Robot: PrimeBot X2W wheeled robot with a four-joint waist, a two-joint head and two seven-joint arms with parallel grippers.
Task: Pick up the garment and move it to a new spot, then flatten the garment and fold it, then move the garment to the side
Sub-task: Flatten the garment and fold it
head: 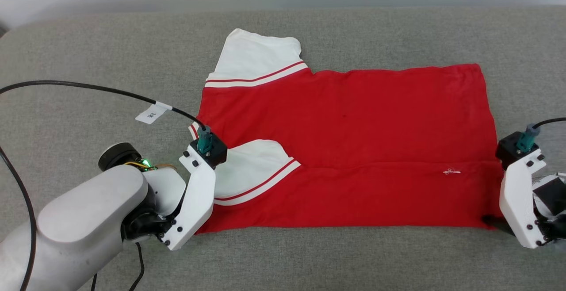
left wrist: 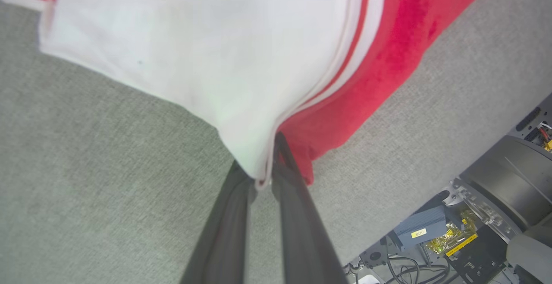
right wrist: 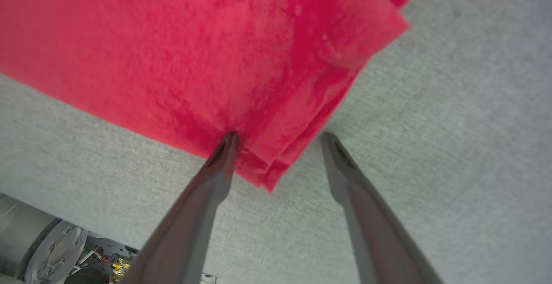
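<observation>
1. Jaws of the left gripper [left wrist: 260, 159] are clamped on the jersey T-shirt [head: 353, 118], pinching its near left corner where the white sleeve [left wrist: 207, 51] meets red cloth.
2. Jaws of the right gripper [right wrist: 280, 138] stand spread, straddling the near right corner.
3. With its near edge folded over, the jersey T-shirt lies flat on the grey fabric surface [head: 309, 255].

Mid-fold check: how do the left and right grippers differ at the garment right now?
The left gripper has its jaws shut on the garment, pinching white sleeve cloth; the right gripper has its jaws wide open, gripping nothing. The left gripper is at the sleeve end; the right gripper is at the red hem corner, which lies between its jaws. Both sit at the garment's near edge.
</observation>
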